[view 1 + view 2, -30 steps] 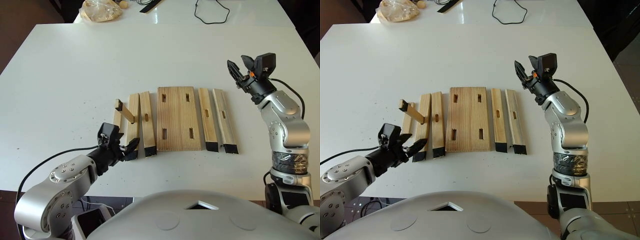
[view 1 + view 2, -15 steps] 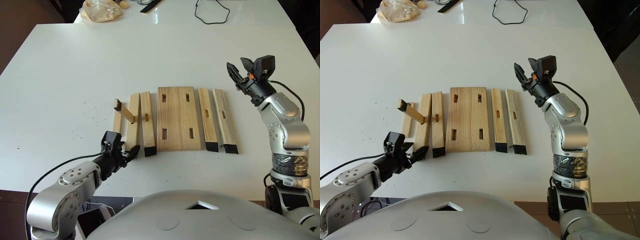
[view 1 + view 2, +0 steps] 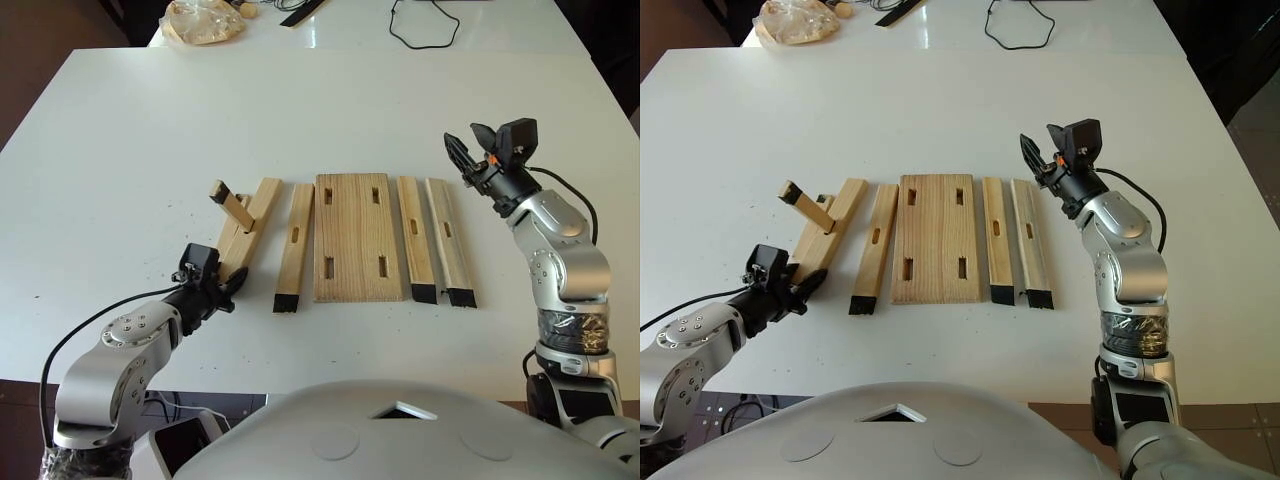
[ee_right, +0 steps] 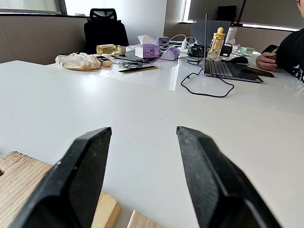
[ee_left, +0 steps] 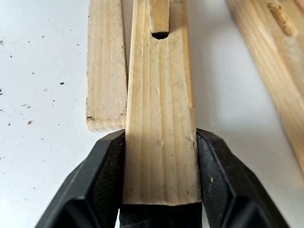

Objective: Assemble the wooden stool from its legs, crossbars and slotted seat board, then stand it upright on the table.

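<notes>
So the pale wooden stool leg (image 5: pixel 159 118) with a short crossbar (image 3: pixel 232 203) stuck in its slot is clenched at its end between the left fingers (image 5: pixel 107 175), slanted away from the slotted wooden seat board (image 3: pixel 352 238) on the white bench (image 3: pixel 130 150), I'm guessing for elbow room, while the right fingers (image 4: pixel 88 175) hover spread, empty.

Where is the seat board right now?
Head views: the seat board lies flat mid-table, a slanted leg to its left, a straight leg close on its right.
</notes>
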Available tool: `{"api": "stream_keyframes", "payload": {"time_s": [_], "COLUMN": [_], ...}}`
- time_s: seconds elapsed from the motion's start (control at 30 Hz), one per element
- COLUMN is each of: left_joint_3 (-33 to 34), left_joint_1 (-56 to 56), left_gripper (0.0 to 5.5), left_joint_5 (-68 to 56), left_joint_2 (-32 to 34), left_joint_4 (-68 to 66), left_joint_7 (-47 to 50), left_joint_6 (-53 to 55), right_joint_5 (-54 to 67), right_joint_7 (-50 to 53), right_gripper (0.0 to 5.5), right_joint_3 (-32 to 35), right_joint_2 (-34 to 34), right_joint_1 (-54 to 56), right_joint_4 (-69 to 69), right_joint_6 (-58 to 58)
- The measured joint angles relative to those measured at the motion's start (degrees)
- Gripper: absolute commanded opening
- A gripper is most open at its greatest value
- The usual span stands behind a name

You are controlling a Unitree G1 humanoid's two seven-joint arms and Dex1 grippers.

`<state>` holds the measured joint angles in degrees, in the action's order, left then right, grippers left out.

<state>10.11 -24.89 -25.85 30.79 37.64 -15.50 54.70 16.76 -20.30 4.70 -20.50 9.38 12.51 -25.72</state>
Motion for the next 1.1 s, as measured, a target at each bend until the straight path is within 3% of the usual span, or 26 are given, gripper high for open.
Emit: {"api": "stream_keyframes", "payload": {"time_s": [0.5,0.73,0.93,1.03,1.1], "left_joint_3": [0.13,5.67,9.02,9.21,9.16], "left_joint_1": [2.1,9.55,25.13,33.59,38.28], "left_gripper": [2.03,2.03,2.03,2.03,2.03], "left_joint_5": [-3.85,-6.38,-12.15,-18.22,-23.43], "left_joint_2": [-1.56,-1.84,0.48,0.55,0.53], "left_joint_4": [-1.48,-2.06,-0.72,-0.61,-0.67], "left_joint_7": [-6.65,-6.85,-10.32,-11.93,-13.02], "left_joint_6": [-5.1,-6.37,-10.65,-10.91,-10.63], "right_joint_5": [-0.41,0.27,14.44,23.8,29.46], "right_joint_7": [-0.39,-1.32,-11.0,-18.69,-23.59], "right_gripper": [2.53,2.53,2.53,2.53,2.83], "right_joint_3": [0.03,0.2,4.04,6.02,7.2], "right_joint_2": [-0.04,0.11,-0.63,-4.36,-7.36], "right_joint_1": [1.07,2.59,5.13,7.27,9.52], "right_joint_4": [-1.31,-2.01,4.68,6.08,6.14], "right_joint_6": [0.82,1.37,-0.95,-5.26,-8.48]}}
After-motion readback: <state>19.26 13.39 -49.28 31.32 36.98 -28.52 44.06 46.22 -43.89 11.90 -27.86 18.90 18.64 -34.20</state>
